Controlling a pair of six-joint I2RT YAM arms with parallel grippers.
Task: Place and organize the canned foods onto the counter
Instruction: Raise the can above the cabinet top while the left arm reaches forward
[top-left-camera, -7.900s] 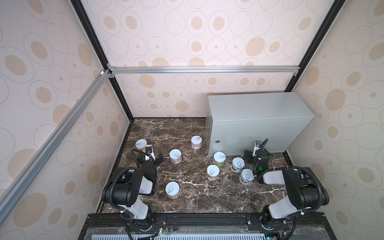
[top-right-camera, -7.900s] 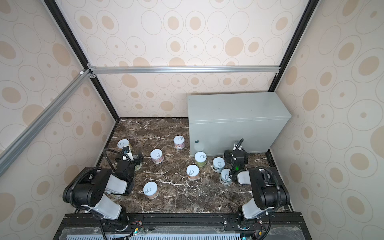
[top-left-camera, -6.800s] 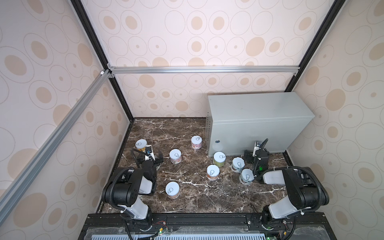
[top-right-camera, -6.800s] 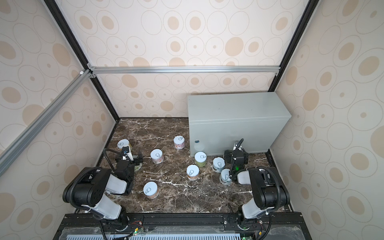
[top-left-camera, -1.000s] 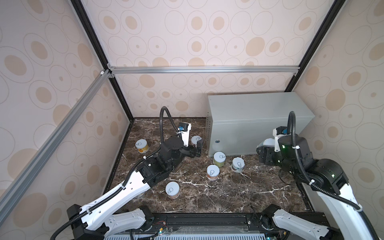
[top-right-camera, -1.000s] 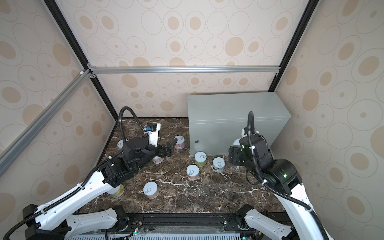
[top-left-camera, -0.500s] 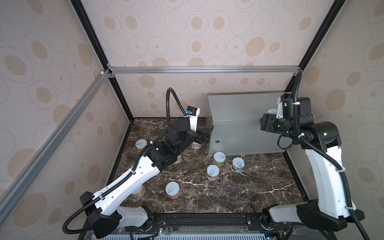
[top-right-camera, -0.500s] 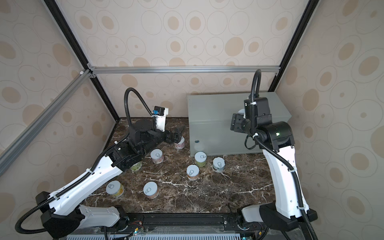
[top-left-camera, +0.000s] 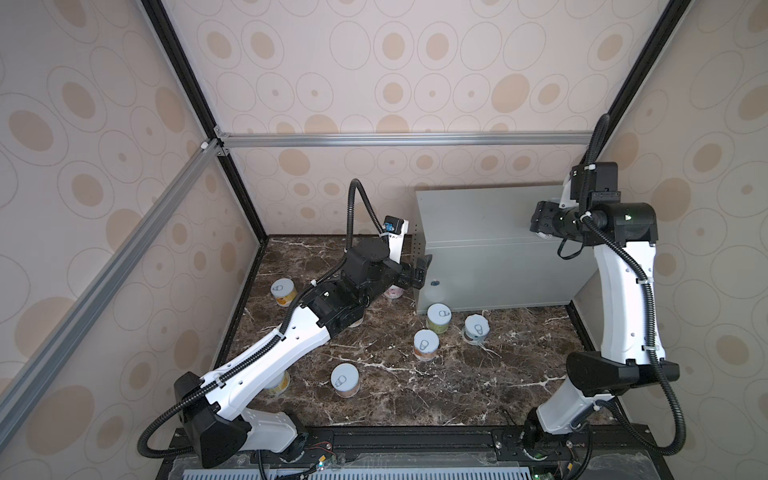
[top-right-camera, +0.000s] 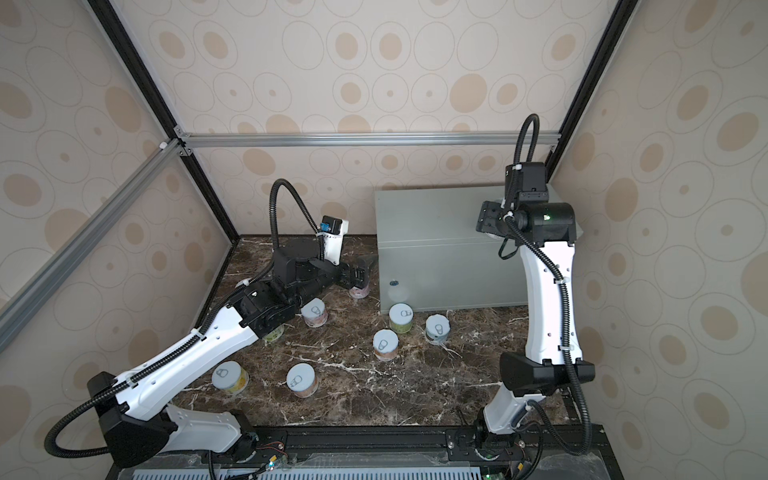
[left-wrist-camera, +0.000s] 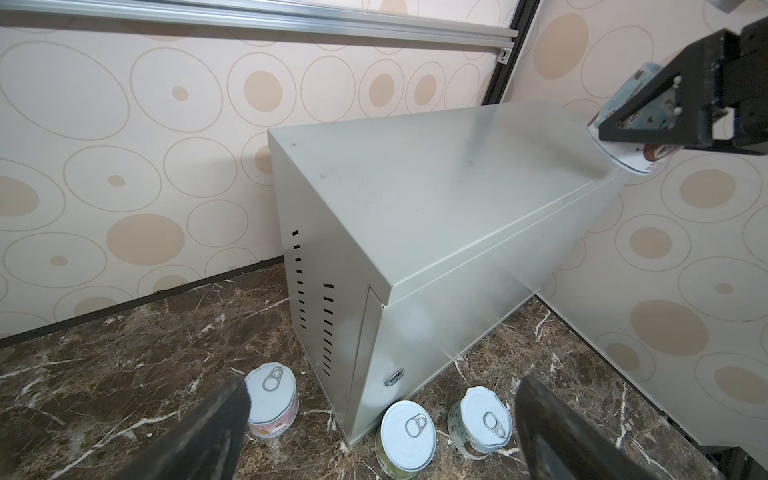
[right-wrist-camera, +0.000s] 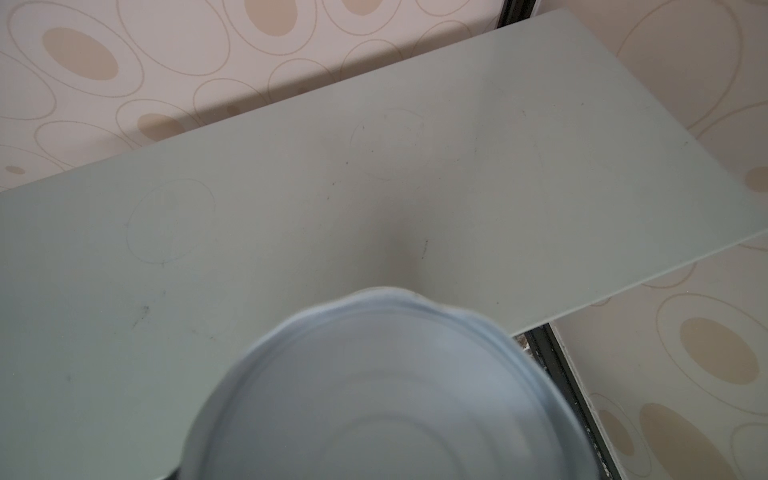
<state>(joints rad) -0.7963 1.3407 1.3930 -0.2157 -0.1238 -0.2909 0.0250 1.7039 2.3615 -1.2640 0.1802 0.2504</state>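
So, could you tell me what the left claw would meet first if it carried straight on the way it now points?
Most likely the counter: the open left claw points at its near corner by the round lock. Depth is unclear, so this is a guess.

We can read no word, number or brand anywhere. The raised light-blue tin over the counter's right end and the light-blue floor tin by its front edge carry dark label print, too small and blurred for us to read.
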